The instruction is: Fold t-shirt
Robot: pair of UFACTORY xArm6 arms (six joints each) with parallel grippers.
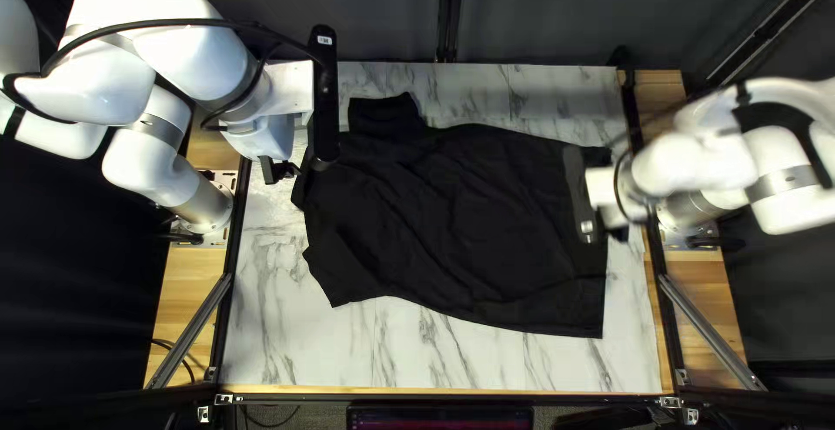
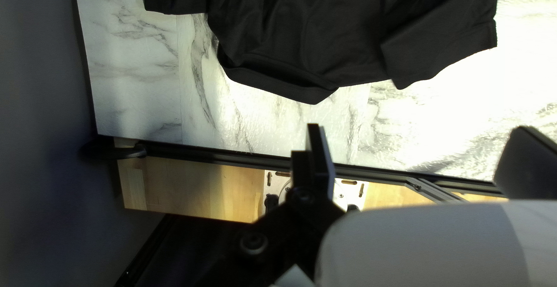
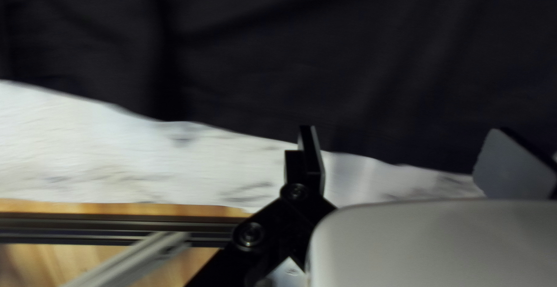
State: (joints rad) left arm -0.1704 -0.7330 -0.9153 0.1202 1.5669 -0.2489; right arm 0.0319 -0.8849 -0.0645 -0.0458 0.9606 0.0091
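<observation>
While both tools hang apart from the cloth, fingers spread, neither is gripping anything. Left tool [image 2: 419, 130]: released, collar [image 2: 281, 85] ahead of it with a strip of bench [image 1: 522, 365] showing between. Right tool [image 3: 404, 133]: released, hem [image 3: 371, 142] just ahead of its 2 fingers; right arm [image 1: 696, 169] is blurred, so probably moving.

T-shirt [image 1: 470, 221] lies spread on the bench between the 2 arms, unfolded, some wrinkles. Long axis runs roughly arm to arm: collar end nearer left arm [image 1: 252, 100], hem end nearer right. The 2 sleeves point to the far edge [image 1: 383, 117] and near edge [image 1: 337, 278].

My read: step 1, fold not started. Likely move is a lengthwise fold, so each tool should go forward and down onto its own end, both on the same long side. Risk: if the pinch points don't line up along that axis, the fold comes out skewed.
</observation>
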